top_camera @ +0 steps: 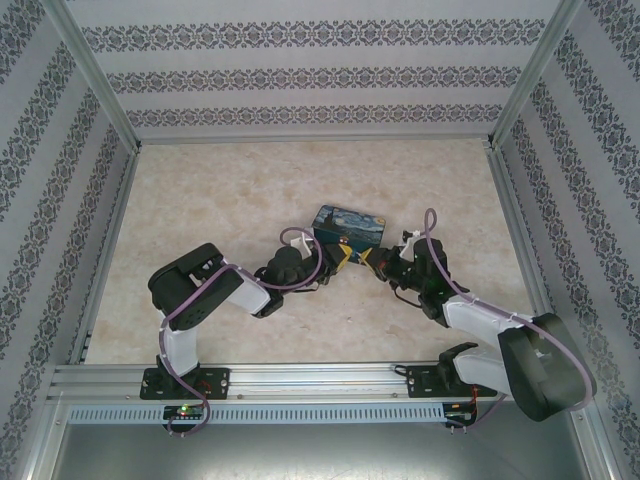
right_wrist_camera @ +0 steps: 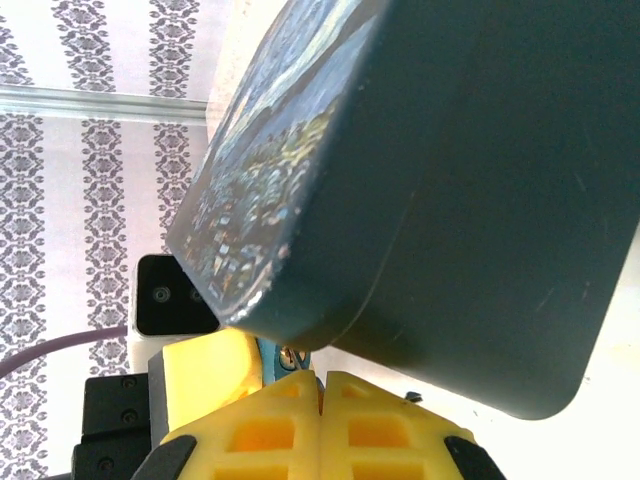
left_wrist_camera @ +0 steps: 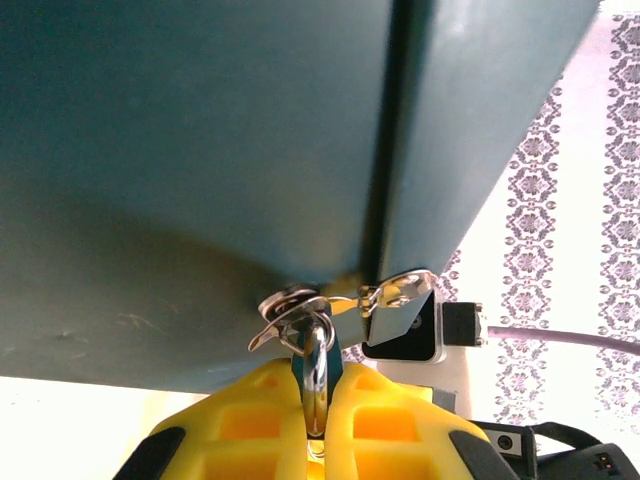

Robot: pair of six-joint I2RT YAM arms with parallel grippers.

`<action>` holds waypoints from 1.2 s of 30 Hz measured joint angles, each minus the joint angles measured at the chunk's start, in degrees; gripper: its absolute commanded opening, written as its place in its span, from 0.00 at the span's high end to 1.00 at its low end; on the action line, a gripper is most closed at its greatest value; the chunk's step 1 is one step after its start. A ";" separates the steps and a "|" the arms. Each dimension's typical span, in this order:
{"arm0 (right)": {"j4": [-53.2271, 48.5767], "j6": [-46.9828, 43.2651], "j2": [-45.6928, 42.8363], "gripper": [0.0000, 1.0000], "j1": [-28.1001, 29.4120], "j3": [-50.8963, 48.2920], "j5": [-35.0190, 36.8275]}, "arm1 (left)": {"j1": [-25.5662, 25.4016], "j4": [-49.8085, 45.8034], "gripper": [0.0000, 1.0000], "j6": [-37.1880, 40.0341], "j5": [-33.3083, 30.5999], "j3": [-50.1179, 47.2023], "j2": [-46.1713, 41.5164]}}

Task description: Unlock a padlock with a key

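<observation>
The left gripper (left_wrist_camera: 318, 425) clamps the padlock (left_wrist_camera: 316, 365) hanging from the hasp (left_wrist_camera: 395, 295) on the near side of the tin (left_wrist_camera: 180, 150), likely steadying it. The right gripper (right_wrist_camera: 322, 420) is pressed closed just right of it; whether it pinches the key, I cannot tell.

A beige marbled surface (top_camera: 230, 210) enclosed by three white walls (top_camera: 310, 80) with grey floral stripes and aluminium framing (top_camera: 300, 378), brightly lit.

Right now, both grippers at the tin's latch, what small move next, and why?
Probably hold the left gripper still and back the right gripper off slightly. The left is shut on the padlock, which hooks through the tin's latch, but the right fingers are pressed together and I cannot tell whether they hold the key, so pushing in would be blind.
</observation>
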 measured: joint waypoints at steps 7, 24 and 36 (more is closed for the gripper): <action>-0.09 -2.43 1.29 1.00 -2.91 2.71 -4.37 | 0.00 1.49 1.00 -1.25 -1.62 0.94 0.00; -1.86 -10.25 3.78 1.00 -5.51 5.92 -9.62 | 0.02 2.38 1.00 -2.14 -2.43 1.29 0.00; -2.99 -17.81 5.46 1.00 -5.88 7.34 -10.58 | 0.07 1.92 1.00 -2.29 -2.91 1.31 0.00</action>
